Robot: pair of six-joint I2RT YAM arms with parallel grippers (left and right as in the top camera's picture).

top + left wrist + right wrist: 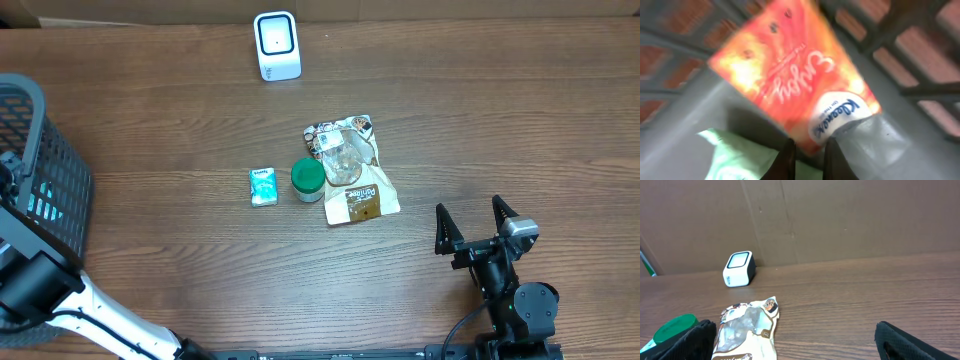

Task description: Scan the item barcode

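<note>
Shows the pickup step: left gripper [810, 156] pinched shut on an orange tissue pack [790, 75] inside the basket [58, 175] at the table's [150, 120] left edge, right gripper [478, 222] wide open near the front edge; next likely calls for lifting it toward the back-edge scanner [277, 45].

Brown wood-grain table [500, 130]: matt, fine streaked grain. White plastic box scanner [277, 45]: smooth, glossy face. Dark grey plastic mesh basket [62, 190]: matt. Orange printed film tissue pack [790, 75]: glossy, slightly crinkled. Brown-and-white snack pouch [352, 170]: shiny film, clear window. Green plastic jar lid [307, 176]: smooth. Brown cardboard wall [840, 220]: matt, creased.
</note>
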